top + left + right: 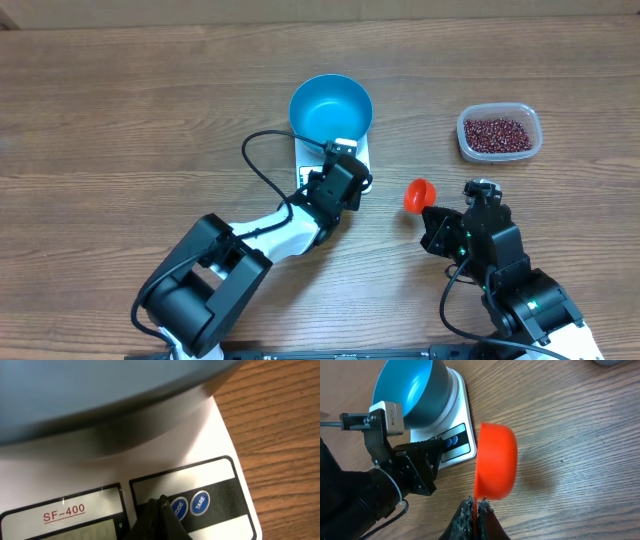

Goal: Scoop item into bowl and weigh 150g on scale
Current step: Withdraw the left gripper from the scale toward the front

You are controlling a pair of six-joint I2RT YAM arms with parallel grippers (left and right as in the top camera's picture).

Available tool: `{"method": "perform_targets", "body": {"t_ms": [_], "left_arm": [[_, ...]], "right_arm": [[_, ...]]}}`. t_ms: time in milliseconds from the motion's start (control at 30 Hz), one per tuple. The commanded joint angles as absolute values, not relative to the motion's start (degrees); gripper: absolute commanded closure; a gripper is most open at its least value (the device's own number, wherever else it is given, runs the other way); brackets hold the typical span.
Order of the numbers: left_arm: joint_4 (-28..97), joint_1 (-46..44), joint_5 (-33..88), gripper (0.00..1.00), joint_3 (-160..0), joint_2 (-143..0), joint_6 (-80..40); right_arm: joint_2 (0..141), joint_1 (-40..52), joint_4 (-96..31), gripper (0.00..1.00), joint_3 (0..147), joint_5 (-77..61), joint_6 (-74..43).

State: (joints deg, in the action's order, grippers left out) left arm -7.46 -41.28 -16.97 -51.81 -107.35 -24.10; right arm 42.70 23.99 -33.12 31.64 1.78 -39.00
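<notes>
The closed left tool (162, 501) points at the buttons (200, 503) of the scale (205, 445), which carries the blue bowl (330, 105). The right tool (476, 504) grips an orange scoop (495, 460).

The scale (215, 435) bears "SF-400" in underlined red letters, and its right-hand blue button (200, 503) reads "TARE".

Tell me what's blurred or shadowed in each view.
Left wrist: the bowl is out of focus and throws a dark shadow on the scale, whose labels are sharp. Right wrist: the scoop is sharp, with a faint shadow on the table. Overhead: even light, no glare.
</notes>
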Motion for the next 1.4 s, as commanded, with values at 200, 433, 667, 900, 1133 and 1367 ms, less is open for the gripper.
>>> {"method": "perform_targets", "body": {"t_ms": [200, 433, 667, 900, 1133, 1367], "left_arm": [[-6.20, -41.69, -16.56, 0.96, -50.92, -108.07, -26.20], [-7.53, -42.87, -14.98, 0.96, -51.35, -105.49, -22.17], [2.68, -49.80, -11.90, 0.96, -51.37, -89.36, -21.78], [20.56, -51.75, -11.97, 0.75, -51.37, -72.23, -17.15], [35.53, -51.72, -12.29, 0.45, -51.37, -58.85, -12.58], [43.72, -51.72, -18.48, 0.00, -51.37, -51.46, -12.62]], "right_arm": [[42.52, 23.66, -33.08, 0.96, 32.86, 2.96, -38.94], [42.52, 23.66, -32.86, 0.96, 32.86, 2.96, -38.96], [42.52, 23.66, -32.45, 0.96, 32.86, 2.94, -38.98], [42.52, 23.66, -29.89, 0.96, 32.86, 2.94, -38.96], [42.52, 23.66, -26.04, 0.96, 32.86, 2.94, -38.96], [42.52, 23.66, -23.42, 0.96, 32.86, 2.94, -38.94]]}}
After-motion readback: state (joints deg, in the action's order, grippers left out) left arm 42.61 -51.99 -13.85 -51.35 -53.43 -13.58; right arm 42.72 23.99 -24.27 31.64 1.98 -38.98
